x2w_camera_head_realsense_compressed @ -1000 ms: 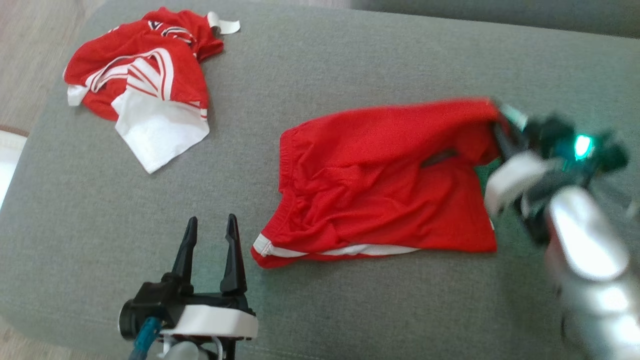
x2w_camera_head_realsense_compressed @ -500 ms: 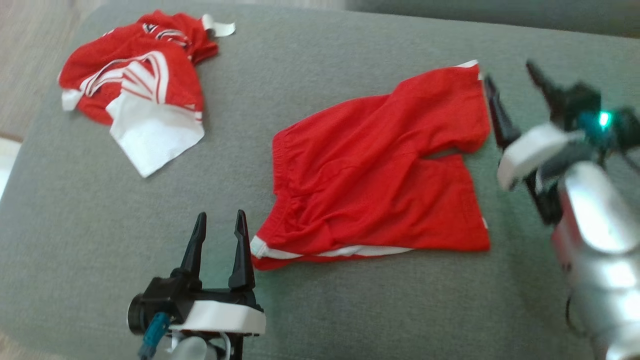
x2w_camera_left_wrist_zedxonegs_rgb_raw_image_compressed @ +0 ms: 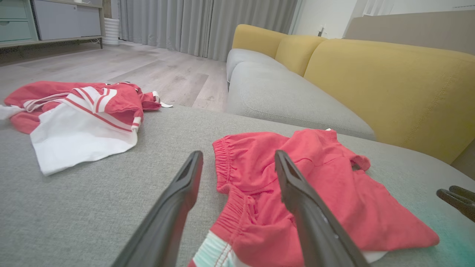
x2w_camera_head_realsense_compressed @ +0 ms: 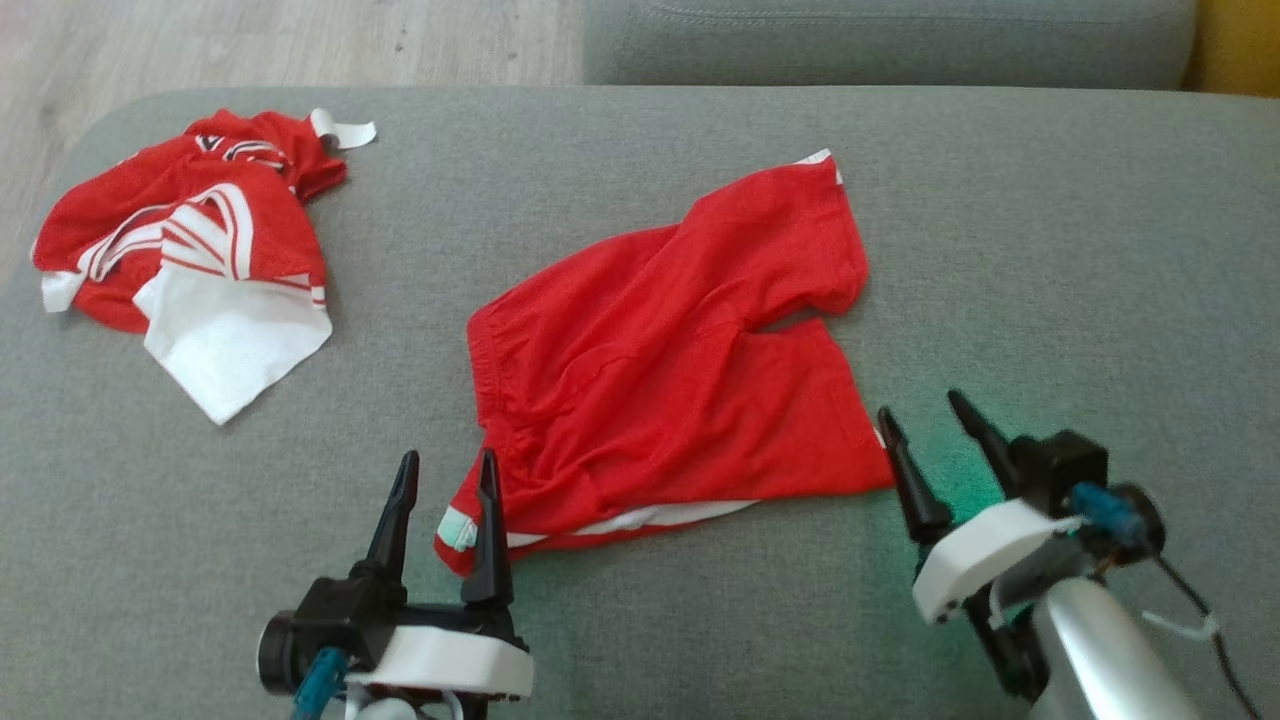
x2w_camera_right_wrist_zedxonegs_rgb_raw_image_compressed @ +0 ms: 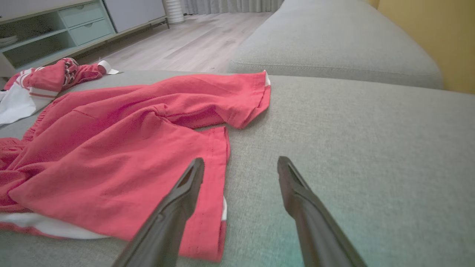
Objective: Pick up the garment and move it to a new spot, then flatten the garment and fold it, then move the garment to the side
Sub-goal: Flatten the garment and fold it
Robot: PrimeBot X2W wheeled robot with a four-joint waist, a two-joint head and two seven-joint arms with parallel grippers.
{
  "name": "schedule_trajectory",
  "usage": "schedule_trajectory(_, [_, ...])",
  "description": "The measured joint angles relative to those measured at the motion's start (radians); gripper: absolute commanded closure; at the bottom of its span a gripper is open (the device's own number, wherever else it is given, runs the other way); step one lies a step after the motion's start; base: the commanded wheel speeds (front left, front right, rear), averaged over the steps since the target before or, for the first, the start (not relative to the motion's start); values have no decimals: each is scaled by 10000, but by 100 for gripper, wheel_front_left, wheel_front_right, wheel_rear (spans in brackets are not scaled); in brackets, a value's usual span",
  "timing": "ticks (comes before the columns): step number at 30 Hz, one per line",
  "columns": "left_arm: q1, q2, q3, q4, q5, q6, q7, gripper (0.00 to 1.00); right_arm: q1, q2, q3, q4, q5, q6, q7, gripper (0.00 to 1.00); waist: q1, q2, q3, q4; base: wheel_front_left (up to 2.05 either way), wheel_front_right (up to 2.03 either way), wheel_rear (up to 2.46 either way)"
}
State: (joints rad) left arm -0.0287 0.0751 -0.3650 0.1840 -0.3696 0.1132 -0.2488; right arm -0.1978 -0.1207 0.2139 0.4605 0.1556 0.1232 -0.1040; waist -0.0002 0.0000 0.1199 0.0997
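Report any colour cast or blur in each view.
Head view: green glow on the cushion by the right gripper. Left wrist view: teal tint lower right, left gripper slightly soft. Right wrist view: teal tint between the fingers.

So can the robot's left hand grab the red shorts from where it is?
Probably yes. The left gripper is open, right at the near corner of the red shorts, and nothing lies between them. The red-and-white garment sits well off to the side, out of the way.

No text, number or brand can be read. The crumpled red-and-white garment (x2w_camera_head_realsense_compressed: 180,260), left of the red shorts (x2w_camera_head_realsense_compressed: 670,370), bears a dark print, too small and blurred to read.
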Motion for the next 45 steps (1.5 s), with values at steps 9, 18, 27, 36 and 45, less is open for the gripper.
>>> schedule_trajectory(9, [27, 119, -109, -98, 2, 8, 23, 0, 700, 174, 380, -667, 150, 0, 1091, 0, 1, 0, 4, 125, 0, 0, 0])
schedule_trajectory(18, [28, 165, -136, -117, -2, 27, 27, 0, 820, 182, 658, -479, 385, 0, 1501, 0, 1, 0, 8, 334, 0, 0, 0])
schedule_trajectory(27, [28, 222, -176, -222, -4, 102, 98, 0, 772, 221, 393, -102, 464, 0, 1402, 0, 2, 0, 157, 434, 0, 0, 0])
schedule_trajectory(36, [13, 268, -192, -242, -8, 111, 98, 0, 430, 247, 596, 58, 468, 0, 1354, 0, 2, 0, 345, 393, 0, 0, 0])
schedule_trajectory(45, [-81, 291, -209, -238, -19, 186, 98, 0, 131, 198, 1005, -117, 554, 0, 970, 54, 3, 0, 413, 382, 0, 0, 0])
